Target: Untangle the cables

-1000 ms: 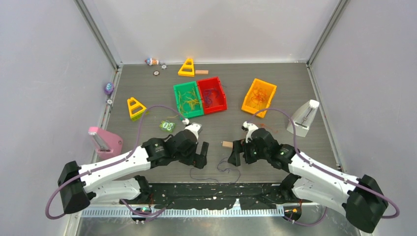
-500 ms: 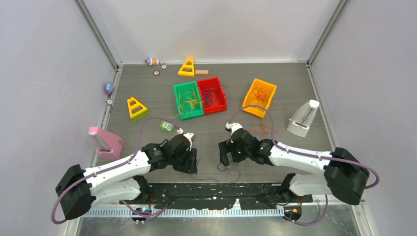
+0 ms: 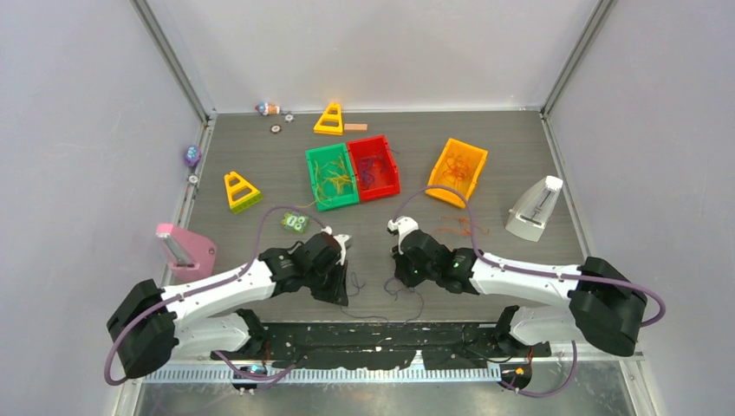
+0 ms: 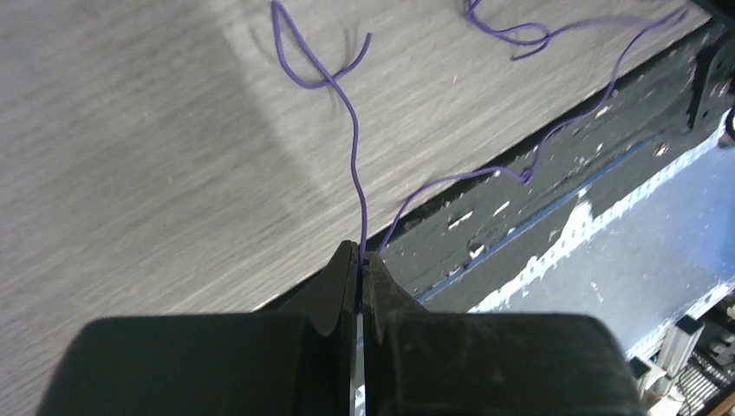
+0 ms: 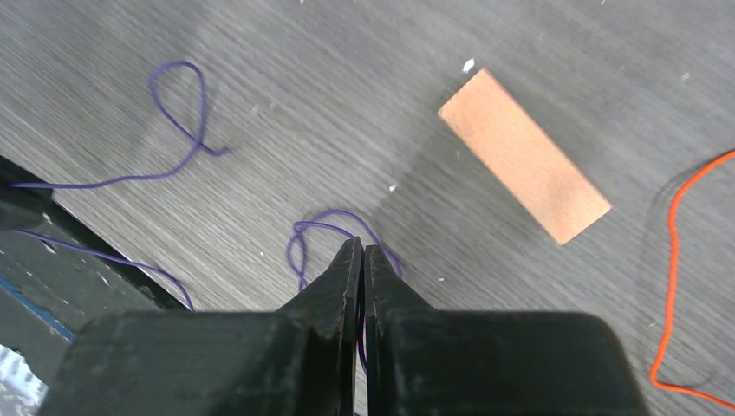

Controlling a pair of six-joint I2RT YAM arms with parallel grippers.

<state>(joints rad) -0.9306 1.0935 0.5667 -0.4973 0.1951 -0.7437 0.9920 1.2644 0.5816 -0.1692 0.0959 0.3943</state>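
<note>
A thin purple cable (image 4: 354, 139) lies in loose loops on the grey table near its front edge, and one strand trails over the black base plate (image 4: 555, 191). My left gripper (image 4: 361, 252) is shut on this cable, which runs straight out of its tips. In the top view it (image 3: 341, 292) points down at the table. My right gripper (image 5: 362, 248) is shut too. A small purple cable loop (image 5: 299, 243) curls around its tips, with a strand between the fingers. It (image 3: 400, 276) faces the left gripper a short way apart. More cables fill the three bins.
A flat wooden block (image 5: 524, 167) and an orange cable (image 5: 672, 260) lie just beyond the right gripper. Green (image 3: 332, 176), red (image 3: 374, 166) and orange (image 3: 457, 171) bins stand mid-table. A white wedge (image 3: 534, 208), a pink object (image 3: 185, 250) and yellow triangles (image 3: 239, 190) sit around them.
Both arms have shifted slightly at the middle front of the table and lowered onto the purple cable. Both grippers were open and are now shut on it.
</note>
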